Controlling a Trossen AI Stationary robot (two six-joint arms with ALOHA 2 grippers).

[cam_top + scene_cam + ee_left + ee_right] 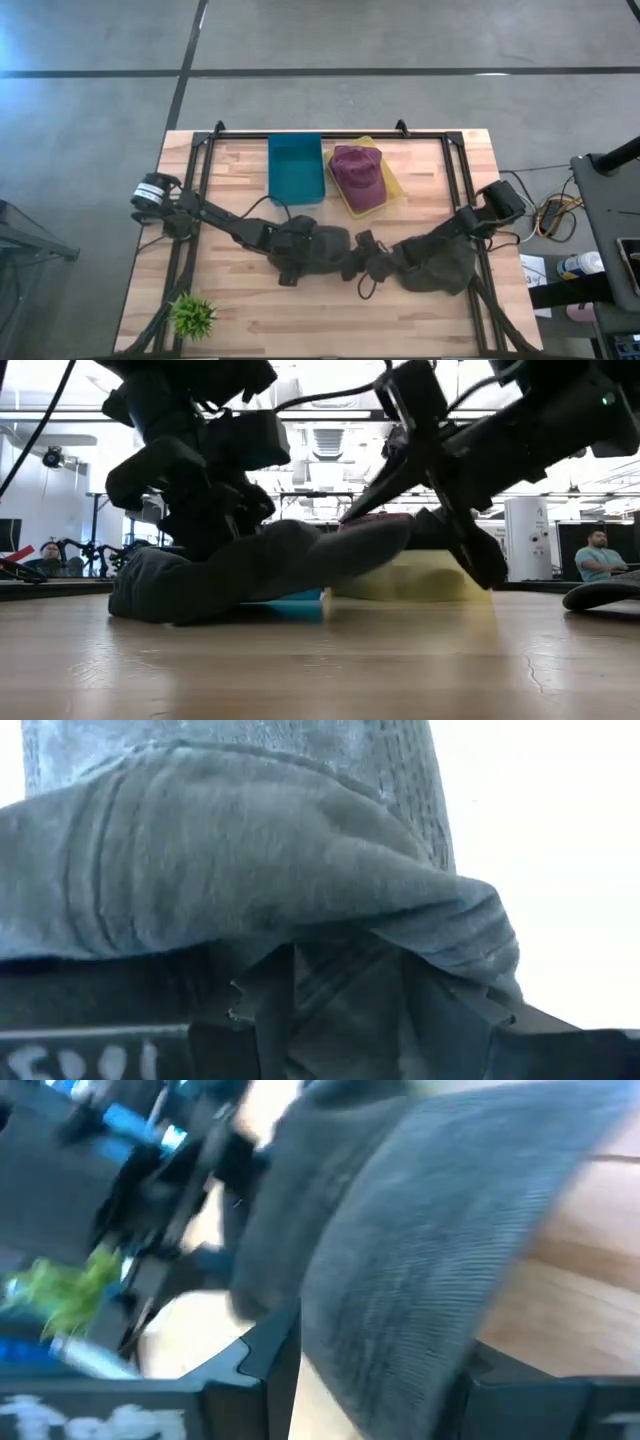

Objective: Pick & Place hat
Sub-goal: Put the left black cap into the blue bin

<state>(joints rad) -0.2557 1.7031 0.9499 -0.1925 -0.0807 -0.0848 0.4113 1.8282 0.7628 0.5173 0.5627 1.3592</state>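
Writing shows only as blurred white marks on the dark gripper bodies in both wrist views, too smeared to read. Both dark robot arms reach low over the middle of the light wooden table (420, 320), bent at the elbows and meeting near its centre. A dark grey knitted hat (320, 245) lies there, stretched between them. The left gripper (345, 262) has its fingers partly open inside or around the knit, which bunches over them in the left wrist view (250, 900). The right gripper (375, 265) has its fingers (270, 1355) still partly open around the hat's ribbed edge (420, 1270). Near the table's far edge, a maroon baseball cap (357, 176) rests on a yellow tray (396, 186), just beside a teal rectangular bin (295, 168). A small green artificial plant (193, 316) stands at the near left corner.
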